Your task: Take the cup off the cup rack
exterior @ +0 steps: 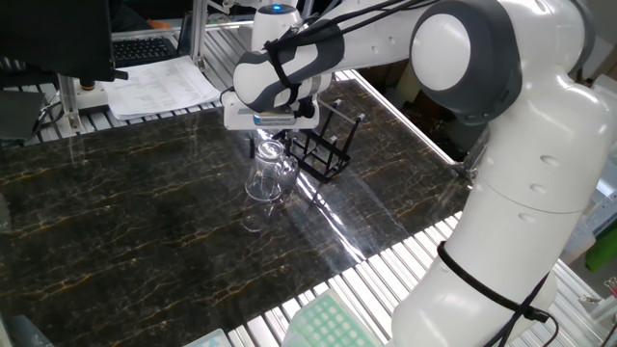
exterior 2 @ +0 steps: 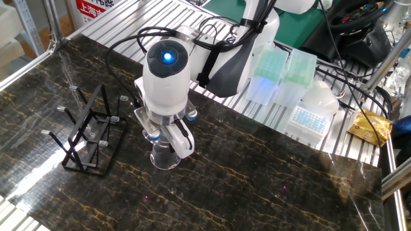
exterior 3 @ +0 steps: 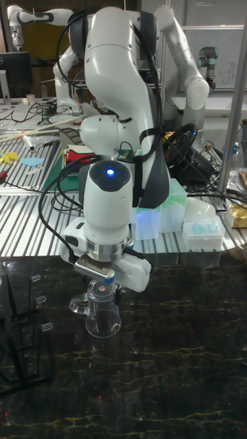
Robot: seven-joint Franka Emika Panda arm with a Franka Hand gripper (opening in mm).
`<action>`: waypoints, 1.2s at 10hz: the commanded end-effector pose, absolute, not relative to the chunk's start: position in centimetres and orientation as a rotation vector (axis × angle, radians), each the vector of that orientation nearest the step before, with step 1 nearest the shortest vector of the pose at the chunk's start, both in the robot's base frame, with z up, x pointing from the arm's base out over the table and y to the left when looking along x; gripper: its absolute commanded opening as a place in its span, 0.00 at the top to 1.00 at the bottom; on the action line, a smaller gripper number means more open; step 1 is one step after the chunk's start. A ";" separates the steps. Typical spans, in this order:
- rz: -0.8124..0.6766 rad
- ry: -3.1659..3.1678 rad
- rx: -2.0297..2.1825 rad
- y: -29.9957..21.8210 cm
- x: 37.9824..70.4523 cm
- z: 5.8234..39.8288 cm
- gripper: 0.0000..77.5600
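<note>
The clear glass cup (exterior: pixel 267 175) is upside down and off the rack, just left of the black wire cup rack (exterior: pixel 323 150) in one fixed view. My gripper (exterior: pixel 269 147) comes straight down onto its upturned base and is shut on the cup. From the other side the cup (exterior 2: pixel 165 156) sits under my gripper (exterior 2: pixel 168 142), with the cup rack (exterior 2: pixel 87 135) a short way to its left and nothing on its pegs. The tall view shows the cup (exterior 3: pixel 101 317), a small handle on its left, beneath my gripper (exterior 3: pixel 103 291). I cannot tell whether its rim touches the dark tabletop.
Green and white pipette-tip boxes (exterior 2: pixel 282 74) and a white lidded box (exterior 2: pixel 310 112) stand on the slatted metal edge behind the arm. Papers (exterior: pixel 159 85) lie at the far corner. The cup rack (exterior 3: pixel 17 329) stands at the left edge of the tall view.
</note>
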State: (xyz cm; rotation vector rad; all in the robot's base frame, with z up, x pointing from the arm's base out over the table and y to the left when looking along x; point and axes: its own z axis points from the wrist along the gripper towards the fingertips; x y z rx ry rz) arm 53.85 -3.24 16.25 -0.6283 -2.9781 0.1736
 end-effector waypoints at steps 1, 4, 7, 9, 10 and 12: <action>0.168 -2.978 -0.635 -3.3 54.0 16.4 0.98; 0.172 -2.980 -0.639 -3.3 54.0 16.4 0.98; 0.171 -2.981 -0.635 -3.3 54.0 16.4 0.98; 0.171 -2.981 -0.635 -3.3 54.0 16.4 0.00; 0.171 -2.981 -0.635 -3.3 54.0 16.4 0.00; 0.171 -2.981 -0.635 -3.3 54.0 16.4 0.00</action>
